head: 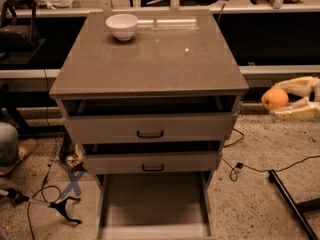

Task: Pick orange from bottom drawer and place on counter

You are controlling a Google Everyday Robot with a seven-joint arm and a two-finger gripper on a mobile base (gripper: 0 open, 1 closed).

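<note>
The cream pincer (278, 101), off to the right of the cabinet and about level with or just above its worktop (150, 59), grips the orange (273, 98) between its two fingers, while the bottom drawer (152, 204) stands pulled out (a white bowl (122, 26) sits near the worktop's back left corner).

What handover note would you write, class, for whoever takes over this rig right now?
The gripper is off to the right of the counter, shut on the orange.
The bottom drawer is pulled out, and the orange is not in it.
The counter holds a white bowl at its back left.
Done: orange picked.
Left: carry it over the counter and set it down.
</note>
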